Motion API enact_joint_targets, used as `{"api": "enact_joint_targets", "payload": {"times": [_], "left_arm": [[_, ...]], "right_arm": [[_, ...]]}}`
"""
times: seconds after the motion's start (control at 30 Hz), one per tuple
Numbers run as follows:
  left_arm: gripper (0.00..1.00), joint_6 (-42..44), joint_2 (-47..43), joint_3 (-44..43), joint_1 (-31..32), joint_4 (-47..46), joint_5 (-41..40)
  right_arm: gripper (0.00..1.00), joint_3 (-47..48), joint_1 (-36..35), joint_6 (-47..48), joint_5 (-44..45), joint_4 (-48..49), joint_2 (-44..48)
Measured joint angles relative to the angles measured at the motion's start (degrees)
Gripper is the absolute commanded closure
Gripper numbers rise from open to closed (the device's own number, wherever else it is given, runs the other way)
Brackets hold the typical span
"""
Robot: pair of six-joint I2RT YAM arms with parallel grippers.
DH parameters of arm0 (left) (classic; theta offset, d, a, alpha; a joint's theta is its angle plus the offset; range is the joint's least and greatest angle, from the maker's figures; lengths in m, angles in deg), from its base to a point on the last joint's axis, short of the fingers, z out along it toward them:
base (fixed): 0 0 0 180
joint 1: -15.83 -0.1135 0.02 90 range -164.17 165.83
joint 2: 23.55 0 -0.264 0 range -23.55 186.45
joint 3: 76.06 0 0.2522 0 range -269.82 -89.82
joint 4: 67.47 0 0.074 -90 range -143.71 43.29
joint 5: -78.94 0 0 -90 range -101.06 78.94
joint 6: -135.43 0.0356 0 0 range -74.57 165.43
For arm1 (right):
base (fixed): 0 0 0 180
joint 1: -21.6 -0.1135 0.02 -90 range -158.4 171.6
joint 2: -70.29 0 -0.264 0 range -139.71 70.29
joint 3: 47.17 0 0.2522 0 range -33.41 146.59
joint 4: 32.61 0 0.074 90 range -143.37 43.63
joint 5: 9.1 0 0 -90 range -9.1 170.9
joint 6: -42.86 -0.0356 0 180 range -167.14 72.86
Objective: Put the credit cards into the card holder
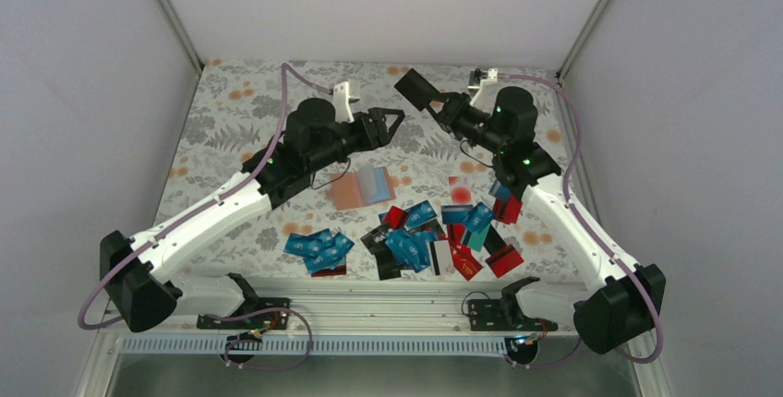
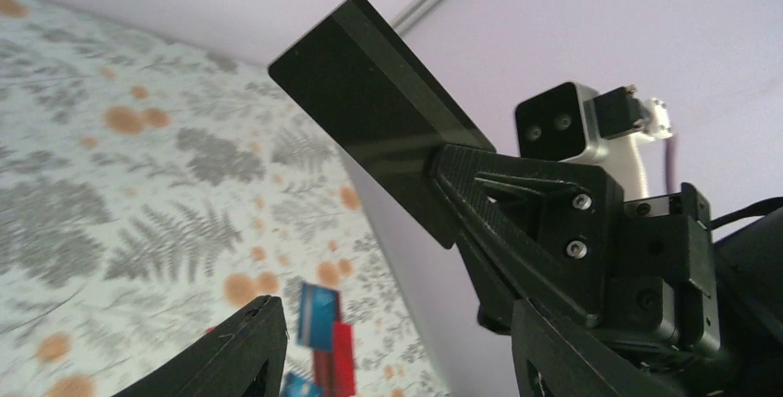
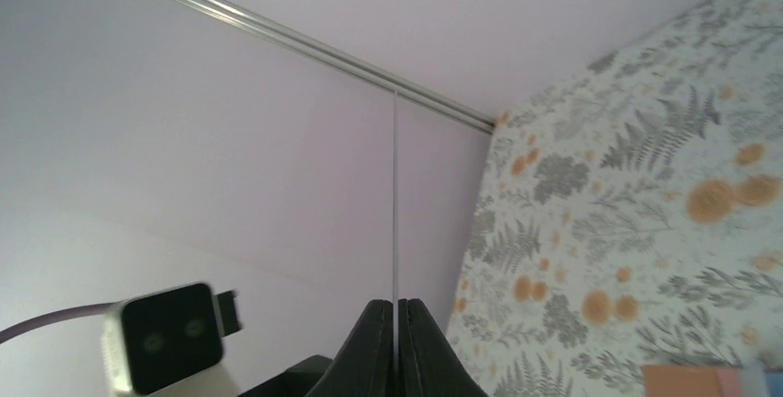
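The right gripper (image 1: 444, 107) pinched a black card (image 1: 417, 89), long axis pointing up-left, just ahead of the left gripper (image 1: 391, 126), jaws parted.

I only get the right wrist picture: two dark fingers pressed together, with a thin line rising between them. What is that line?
Observer: It is a black card seen edge-on. From above, the right tool is shut on one end of it, holding it up in the air.
Operator: Where is the other arm?
Observer: The left tool is open, raised close beside the card and pointing toward it, with nothing between its fingers.
Operator: And the other cards?
Observer: Blue, red and black cards lie scattered on the table, and the pink card holder lies flat just beyond them, under the left arm.
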Motion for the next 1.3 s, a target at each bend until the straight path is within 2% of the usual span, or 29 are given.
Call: {"api": "enact_joint_targets", "payload": {"times": [0.4,0.6,0.83,1.03,1.3], "left_arm": [[0.54,-6.36,6.23,1.36,-4.55,-22.43,11.56],[0.64,-8.02,6.23,1.64,-4.83,-27.02,13.35],[0.66,-9.18,6.73,1.86,-5.16,-30.18,14.67],[0.73,-10.1,8.74,1.84,-5.81,-32.39,15.93],[0.74,-10.67,10.25,1.81,-5.97,-34.34,17.2]], "right_arm": [[0.96,0.07,0.46,-6.49,-3.78,9.7,0.85],[0.96,-0.02,0.57,-8.59,-5.18,13.0,1.07],[0.96,-0.94,0.63,-10.34,-6.01,15.15,1.27],[0.96,-1.51,0.66,-11.39,-6.6,16.59,1.53],[0.96,-2.93,0.79,-12.46,-6.86,17.49,1.55]]}}
